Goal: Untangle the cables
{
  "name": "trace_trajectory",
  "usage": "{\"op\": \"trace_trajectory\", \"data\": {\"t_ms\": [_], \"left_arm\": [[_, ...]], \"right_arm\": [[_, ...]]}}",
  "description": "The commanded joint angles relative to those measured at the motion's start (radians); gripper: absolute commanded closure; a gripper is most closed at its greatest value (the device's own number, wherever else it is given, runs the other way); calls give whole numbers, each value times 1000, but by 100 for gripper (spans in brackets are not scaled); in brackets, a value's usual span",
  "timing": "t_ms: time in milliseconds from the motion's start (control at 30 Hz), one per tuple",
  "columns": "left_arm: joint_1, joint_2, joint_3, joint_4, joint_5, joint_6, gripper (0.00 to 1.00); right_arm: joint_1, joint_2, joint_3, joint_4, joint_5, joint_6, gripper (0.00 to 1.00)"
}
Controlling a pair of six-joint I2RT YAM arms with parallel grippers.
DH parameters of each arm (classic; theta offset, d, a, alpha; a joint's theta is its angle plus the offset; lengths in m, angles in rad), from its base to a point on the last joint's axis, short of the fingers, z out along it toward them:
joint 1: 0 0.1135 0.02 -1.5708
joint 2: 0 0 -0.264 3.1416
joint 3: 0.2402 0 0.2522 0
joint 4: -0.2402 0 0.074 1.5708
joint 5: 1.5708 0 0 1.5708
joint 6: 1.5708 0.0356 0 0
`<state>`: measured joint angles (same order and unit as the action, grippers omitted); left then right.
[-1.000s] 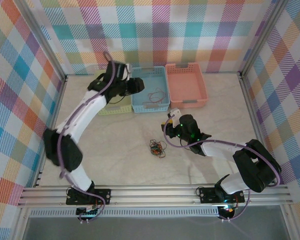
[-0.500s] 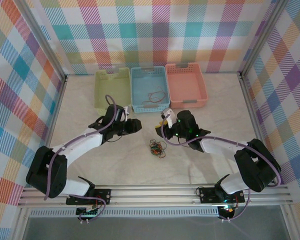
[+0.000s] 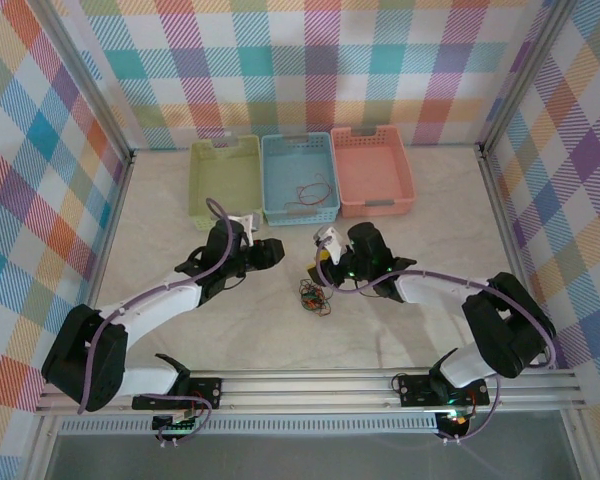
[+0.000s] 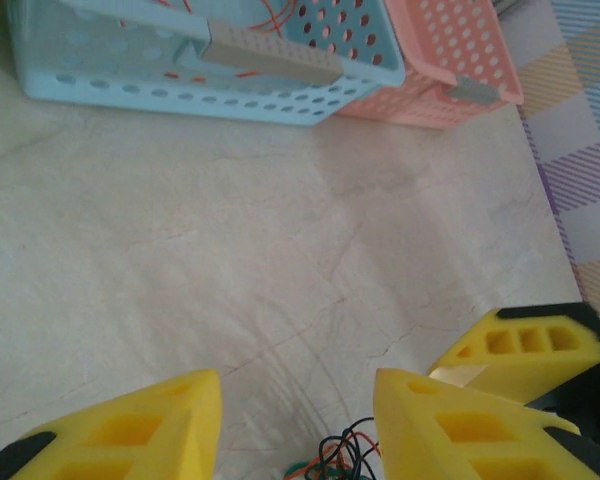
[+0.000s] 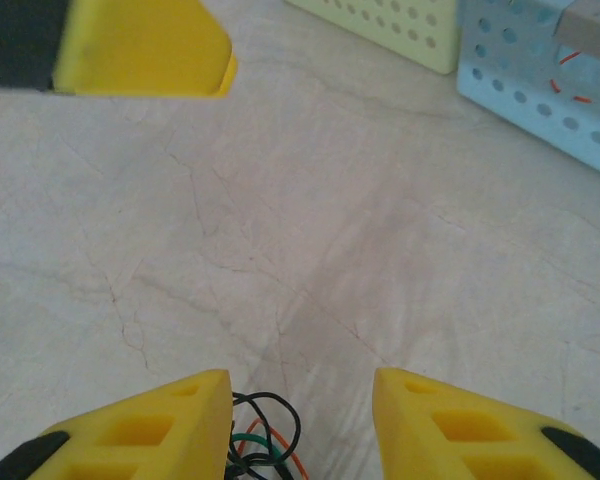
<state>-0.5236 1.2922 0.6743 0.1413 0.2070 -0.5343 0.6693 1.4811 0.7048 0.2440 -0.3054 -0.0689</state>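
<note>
- The cables (image 3: 314, 295) lie as one small clump on the table (image 3: 280, 340), between the two arms (a loose red strand (image 3: 310, 190) sits apart in the blue basket (image 3: 302, 216)).
- The left gripper (image 3: 271, 251) and right gripper (image 3: 326, 256) both hover near the clump, jaws spread, holding nothing.
- It looks best to pinch strands on opposite outer sides, then draw them apart slowly so the knots loosen rather than tighten.

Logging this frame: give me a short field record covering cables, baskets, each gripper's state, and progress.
cables: one tangled clump on the table, in front of the baskets
separated: one red-orange strand in the blue basket
other baskets: green basket and pink basket, no wires seen inside
left gripper: open, holding nothing, near the clump
right gripper: open, holding nothing, near the clump
progress: clump not yet untangled
</note>
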Motion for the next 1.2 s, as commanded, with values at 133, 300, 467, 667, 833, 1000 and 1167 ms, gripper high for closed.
{"op": "trace_trajectory", "data": {"t_ms": [133, 300, 467, 667, 833, 1000, 1167], "left_arm": [[-7, -11, -8, 44, -20, 5, 55], [-7, -29, -14, 37, -35, 8, 55], [-7, -25, -9, 18, -57, 4, 55], [-7, -21, -4, 14, -55, -1, 55], [-7, -37, -6, 5, -65, 5, 54], [-7, -37, -5, 1, -69, 6, 54], [-7, -43, -2, -9, -70, 4, 54]], "right_arm": [[23, 26, 40, -45, -54, -22, 55], [29, 42, 54, -65, -56, -62, 55], [33, 54, 67, -84, -60, -71, 56], [39, 66, 80, -102, -53, -77, 59], [42, 73, 86, -112, -46, -80, 61], [42, 73, 88, -115, -37, -83, 65], [44, 74, 90, -117, -58, -88, 68]]}}
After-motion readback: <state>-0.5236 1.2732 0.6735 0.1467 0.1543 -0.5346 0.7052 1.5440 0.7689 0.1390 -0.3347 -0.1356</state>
